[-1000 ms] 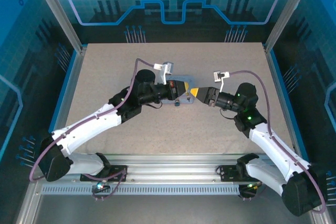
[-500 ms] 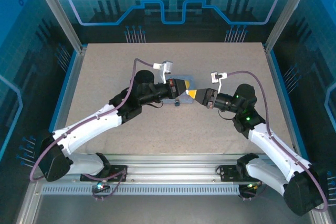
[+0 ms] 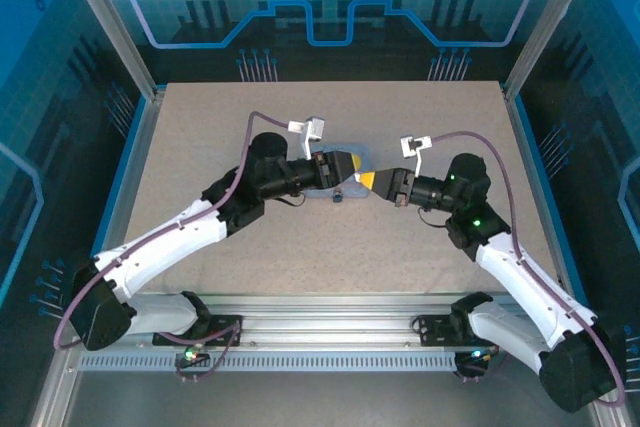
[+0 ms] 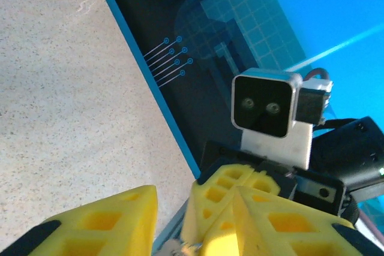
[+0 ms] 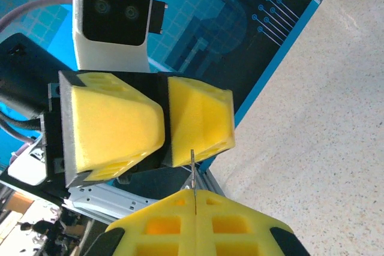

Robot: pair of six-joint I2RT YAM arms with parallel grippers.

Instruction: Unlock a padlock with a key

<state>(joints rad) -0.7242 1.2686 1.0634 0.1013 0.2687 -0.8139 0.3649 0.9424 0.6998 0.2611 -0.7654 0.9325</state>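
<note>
But for a blue tray beneath the left gripper, tabletop is seen bare on every side of the 2 grippers, its edges well apart from both. The right gripper (image 3: 367,178) is clamped on the key (image 5: 193,172), whose thin blade is held edge-on toward the left gripper (image 3: 354,164). The left jaws are parted. The padlock (image 3: 338,196) is seen just beneath the left fingers.

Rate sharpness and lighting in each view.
Top external: even light, sharp, soft shadows on the table. Left wrist: near fingers slightly soft, table speckle clear. Right wrist: key a thin sharp sliver, lower-left background blurred.
</note>
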